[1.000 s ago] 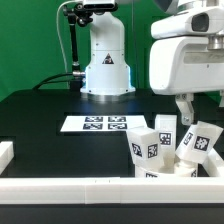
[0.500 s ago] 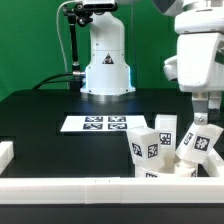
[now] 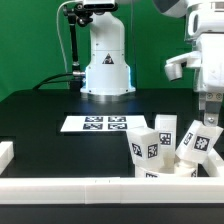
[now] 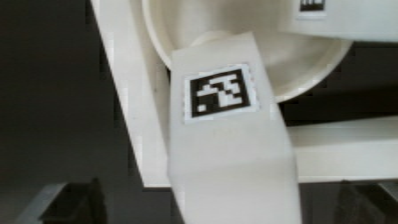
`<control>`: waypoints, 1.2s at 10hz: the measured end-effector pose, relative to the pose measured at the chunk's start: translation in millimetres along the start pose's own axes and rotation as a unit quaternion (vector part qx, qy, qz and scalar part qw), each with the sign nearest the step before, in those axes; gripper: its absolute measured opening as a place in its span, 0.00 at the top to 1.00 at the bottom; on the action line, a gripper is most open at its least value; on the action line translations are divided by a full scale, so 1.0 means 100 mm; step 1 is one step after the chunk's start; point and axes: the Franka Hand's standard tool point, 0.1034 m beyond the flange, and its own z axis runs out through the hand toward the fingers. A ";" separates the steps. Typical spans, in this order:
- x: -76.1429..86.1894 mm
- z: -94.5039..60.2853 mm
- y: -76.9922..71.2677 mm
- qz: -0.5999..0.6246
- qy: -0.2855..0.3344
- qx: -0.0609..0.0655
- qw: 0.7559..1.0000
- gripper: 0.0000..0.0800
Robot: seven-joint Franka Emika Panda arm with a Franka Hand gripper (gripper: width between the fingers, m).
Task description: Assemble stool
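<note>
Stool parts [image 3: 170, 150] are all bunched at the lower right of the exterior view on the black table [image 3: 60, 105], tagged legs standing up from the round seat. The hand [image 3: 210, 118] hangs just above them at the right edge, fingers spread wide, nothing in it.

- Directly below the gripper [image 3: 210, 118], tagged stool legs [image 3: 150, 143] crowd together, hemmed by a white border rail [image 3: 90, 187].
- Bare black tabletop [image 3: 40, 120] lies well off to its side.
</note>
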 end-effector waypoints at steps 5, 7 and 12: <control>-0.10 0.10 -0.03 -0.002 -0.006 0.007 1.000 0.19; -0.11 0.10 -0.02 -0.001 -0.006 0.008 1.000 0.30; -0.12 0.10 -0.02 0.021 -0.007 0.007 1.000 0.58</control>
